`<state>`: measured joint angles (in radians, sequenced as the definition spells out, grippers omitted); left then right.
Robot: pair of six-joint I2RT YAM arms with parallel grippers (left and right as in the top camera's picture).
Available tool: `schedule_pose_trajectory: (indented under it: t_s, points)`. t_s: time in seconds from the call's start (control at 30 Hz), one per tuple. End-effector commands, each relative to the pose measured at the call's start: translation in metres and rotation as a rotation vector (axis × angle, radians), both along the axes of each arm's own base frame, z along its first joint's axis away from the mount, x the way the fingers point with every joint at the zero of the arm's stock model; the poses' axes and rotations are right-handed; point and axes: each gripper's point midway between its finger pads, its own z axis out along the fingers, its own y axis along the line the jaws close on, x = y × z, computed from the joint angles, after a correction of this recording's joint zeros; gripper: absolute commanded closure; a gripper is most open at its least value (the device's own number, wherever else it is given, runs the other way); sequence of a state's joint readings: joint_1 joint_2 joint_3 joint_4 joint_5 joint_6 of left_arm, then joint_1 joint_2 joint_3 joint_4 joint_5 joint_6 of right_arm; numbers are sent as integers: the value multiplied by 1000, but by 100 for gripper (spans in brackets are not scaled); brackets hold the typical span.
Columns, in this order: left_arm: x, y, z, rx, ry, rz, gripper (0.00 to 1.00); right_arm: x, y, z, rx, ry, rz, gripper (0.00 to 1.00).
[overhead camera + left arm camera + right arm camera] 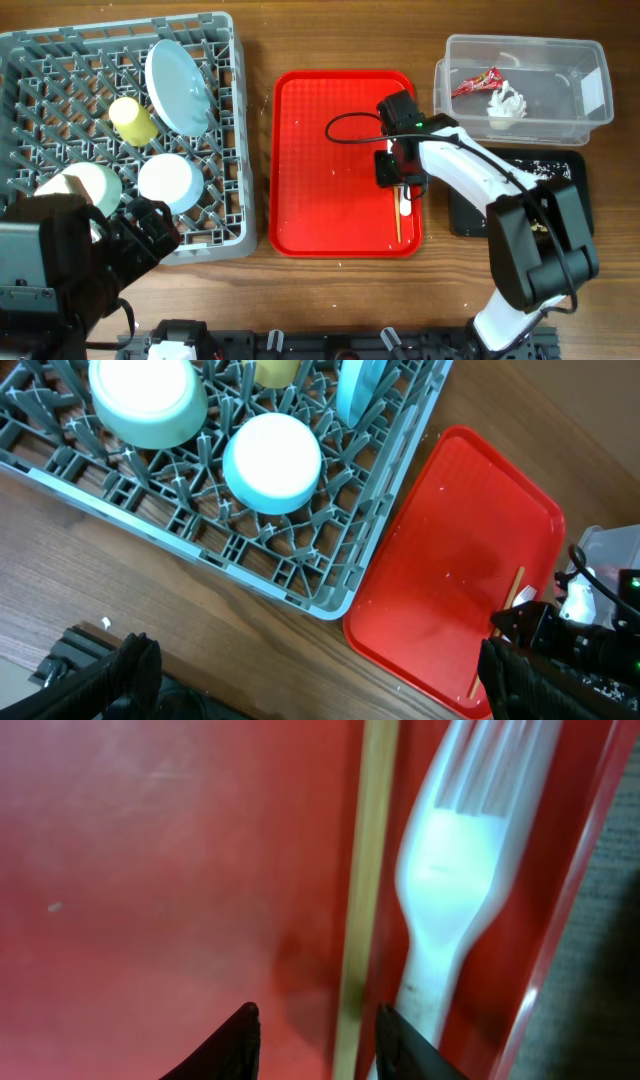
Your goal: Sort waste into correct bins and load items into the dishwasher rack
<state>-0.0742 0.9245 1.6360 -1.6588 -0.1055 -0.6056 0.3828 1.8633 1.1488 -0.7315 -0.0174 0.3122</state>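
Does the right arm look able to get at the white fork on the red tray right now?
Probably yes. The right gripper hangs open just above the red tray, nothing covering the fork. The wooden stick lies right beside it, so a clean pinch may be tight.

Red tray (320, 190), white fork (445, 880), tan stick (370, 870) — grey lattice rack (60, 112).

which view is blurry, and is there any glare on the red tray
right wrist: very close and soft, the white fork and wooden stick are smeared, with a pale sheen on the red tray; overhead: sharp, evenly lit, no strong glare; left wrist: crisp on the dishwasher rack.
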Motion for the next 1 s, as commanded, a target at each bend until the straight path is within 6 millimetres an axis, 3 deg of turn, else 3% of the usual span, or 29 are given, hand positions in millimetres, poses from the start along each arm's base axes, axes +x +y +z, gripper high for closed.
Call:
schedule_pose_trajectory:
  t_s: [0.0, 0.2, 0.23, 0.27, 0.43, 0.53, 0.63, 0.67, 0.77, 0.87, 0.97]
  points:
    - [1, -1, -1, -13, 7, 7, 0, 1, -7, -12, -50, 8, -5, 62]
    - [1, -1, -1, -13, 7, 7, 0, -9, 2, -31, -10, 79, 3, 68]
    - [1, -1, -1, -13, 7, 7, 0, -11, 5, -34, 7, 95, 4, 78]
    - [0, -1, -1, -13, 7, 7, 0, -14, 8, -35, 23, 108, 6, 93]
    - [1, -1, -1, -13, 4, 7, 0, -19, 39, -18, 140, 147, 15, 96]
    - [1, -1, -1, -13, 4, 7, 0, -8, 66, 16, 264, 149, 31, 96]
    - [1, -1, -1, -13, 4, 7, 0, 10, 104, 78, 468, 105, 80, 96]
    - [1, -1, -1, -14, 4, 7, 0, 16, 121, 108, 574, 77, 115, 96]
    - [1, -1, -1, -14, 4, 7, 0, 26, 147, 161, 736, 19, 129, 96]
    - [2, -1, 0, -14, 2, 8, 0, 28, 182, 185, 833, -24, 120, 96]
    - [2, -1, 0, -14, 1, 7, 0, 23, 219, 185, 833, -65, 126, 96]
